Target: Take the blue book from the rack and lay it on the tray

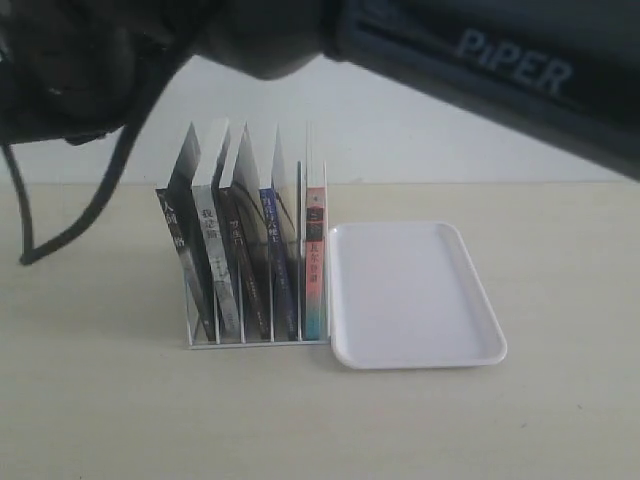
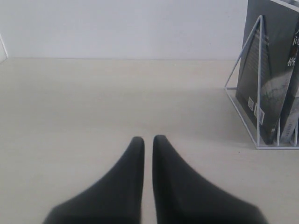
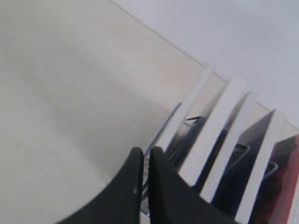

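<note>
The white wire rack (image 1: pixel 255 342) stands mid-table holding several leaning books. The blue book (image 1: pixel 275 250) is second from the right, its dark blue spine facing me, beside the pink-and-teal-spined book (image 1: pixel 314 262). The white tray (image 1: pixel 415 295) lies flat just right of the rack, with nothing on it. In the right wrist view my right gripper (image 3: pixel 144 151) is shut on nothing and hovers above the books' top edges, near the rack's end; the blue book (image 3: pixel 245 163) shows further along. My left gripper (image 2: pixel 148 140) is shut on nothing, low over bare table, apart from the rack (image 2: pixel 257 88).
Black-spined books (image 1: pixel 205 260) fill the rack's left slots. The dark arm marked PiPER (image 1: pixel 500 60) and a hanging cable (image 1: pixel 20 200) cross the top of the exterior view. A white wall runs behind the table.
</note>
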`<state>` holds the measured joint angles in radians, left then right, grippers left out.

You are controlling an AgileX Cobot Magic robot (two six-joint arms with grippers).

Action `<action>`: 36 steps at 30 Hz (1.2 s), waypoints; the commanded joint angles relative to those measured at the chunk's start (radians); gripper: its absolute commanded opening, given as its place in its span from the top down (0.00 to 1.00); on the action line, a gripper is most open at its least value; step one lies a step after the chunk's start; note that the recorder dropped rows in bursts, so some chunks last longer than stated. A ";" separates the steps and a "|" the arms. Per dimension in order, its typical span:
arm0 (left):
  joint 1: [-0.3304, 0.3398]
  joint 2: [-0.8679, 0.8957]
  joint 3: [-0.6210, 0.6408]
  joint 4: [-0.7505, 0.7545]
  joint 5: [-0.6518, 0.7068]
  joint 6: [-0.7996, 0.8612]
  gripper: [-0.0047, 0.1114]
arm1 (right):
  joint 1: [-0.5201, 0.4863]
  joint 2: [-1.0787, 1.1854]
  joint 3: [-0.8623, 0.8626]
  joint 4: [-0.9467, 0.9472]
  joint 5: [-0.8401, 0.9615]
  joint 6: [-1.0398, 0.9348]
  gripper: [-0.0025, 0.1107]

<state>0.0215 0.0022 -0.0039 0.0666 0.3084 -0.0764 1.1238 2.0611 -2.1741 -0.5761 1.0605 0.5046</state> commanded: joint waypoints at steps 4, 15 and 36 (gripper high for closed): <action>-0.008 -0.002 0.004 0.003 -0.004 0.002 0.91 | -0.201 -0.003 -0.001 0.211 0.005 0.065 0.93; -0.008 -0.002 0.004 0.003 -0.002 0.002 0.91 | -0.217 0.017 -0.001 0.434 -0.118 -0.027 0.64; -0.008 -0.002 0.004 0.003 -0.002 0.002 0.91 | -0.207 0.096 -0.003 0.385 -0.102 0.012 0.64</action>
<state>0.0215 0.0022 -0.0039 0.0666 0.3084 -0.0764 0.9174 2.1714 -2.1741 -0.1781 0.9580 0.5152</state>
